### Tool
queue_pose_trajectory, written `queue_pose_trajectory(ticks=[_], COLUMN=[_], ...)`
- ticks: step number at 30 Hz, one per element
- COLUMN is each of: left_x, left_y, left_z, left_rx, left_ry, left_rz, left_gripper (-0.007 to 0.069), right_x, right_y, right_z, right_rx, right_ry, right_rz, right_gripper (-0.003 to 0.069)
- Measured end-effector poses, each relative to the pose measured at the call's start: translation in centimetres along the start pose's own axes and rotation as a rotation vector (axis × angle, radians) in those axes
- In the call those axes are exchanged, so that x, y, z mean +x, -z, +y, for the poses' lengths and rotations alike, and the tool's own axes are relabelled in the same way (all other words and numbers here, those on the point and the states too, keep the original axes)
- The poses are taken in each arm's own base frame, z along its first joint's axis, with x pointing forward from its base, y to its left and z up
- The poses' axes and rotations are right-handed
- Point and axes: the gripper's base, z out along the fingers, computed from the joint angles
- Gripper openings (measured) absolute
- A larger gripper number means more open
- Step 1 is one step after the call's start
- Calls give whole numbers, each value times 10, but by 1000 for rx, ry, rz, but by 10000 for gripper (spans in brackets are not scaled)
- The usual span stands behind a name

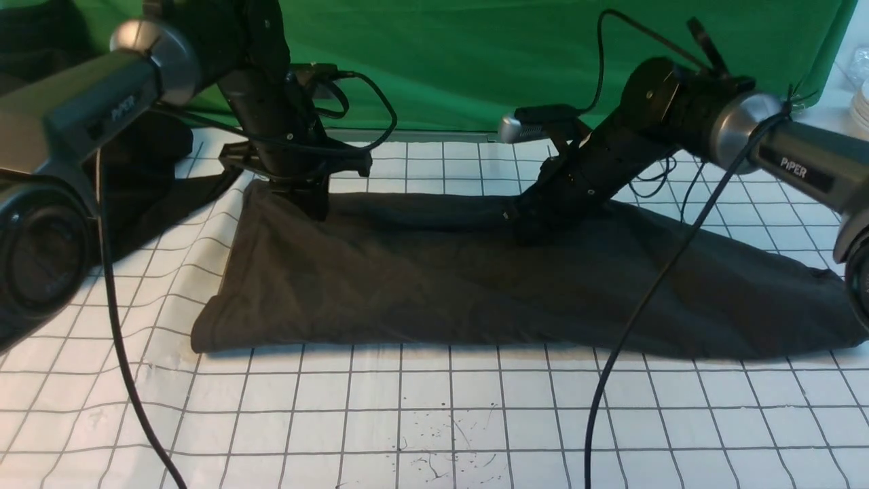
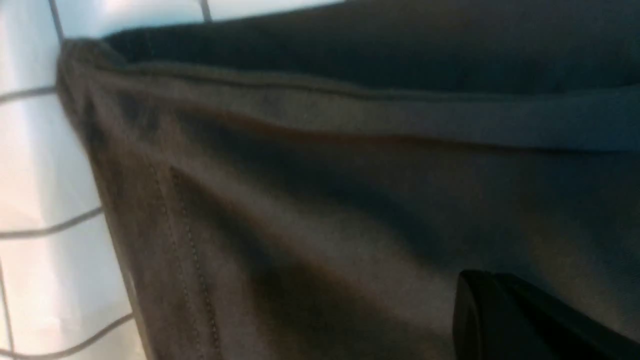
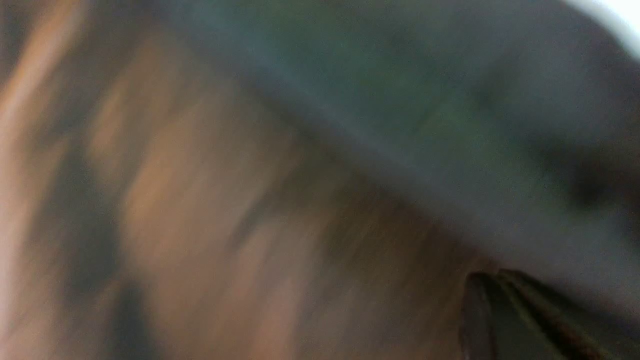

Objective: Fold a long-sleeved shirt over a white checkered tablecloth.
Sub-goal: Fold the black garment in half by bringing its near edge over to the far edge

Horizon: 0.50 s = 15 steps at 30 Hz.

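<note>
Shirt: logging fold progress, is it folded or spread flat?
Folded: the long-sleeved shirt lies as one narrow band on the checkered tablecloth; left wrist view shows doubled layers.

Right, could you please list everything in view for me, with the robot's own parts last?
shirt: one, dark grey, spread across the middle of the tablecloth
tablecloth: one, white with a grey grid, under everything
ink specks: several, dark, on the tablecloth in front of the shirt
backdrop: one, green, at the back
black cloth: one heap, black, far left
white items: count unclear, white, far right edge
cables: several, black, running from the arms
left arm: one, grey and black, left side
right arm: one, grey and black, right side
left end effector: one, black, shut on the shirt's far left corner
right end effector: one, black, shut on the shirt's far edge
</note>
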Motion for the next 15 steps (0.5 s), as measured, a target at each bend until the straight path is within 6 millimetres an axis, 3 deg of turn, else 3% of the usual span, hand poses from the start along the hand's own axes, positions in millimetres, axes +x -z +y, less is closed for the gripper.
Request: queue_pose_trajectory(ticks=[7,10,15], left_x=[0,1,2], left_y=[0,0,6], left_z=[-1,-1,-2], left_rx=[16,16,19], left_ry=[18,17,6], left_rz=[1,11,15], left_gripper=[1,1,1], right_x=[-21,-30,-40], right_y=[-10,6,49], right_z=[-22,-25,-18], right_rx=[79,53,17], right_ry=[-11,-3,51], right_rz=[-185,-156,-73], right_gripper=[-2,-2,-2])
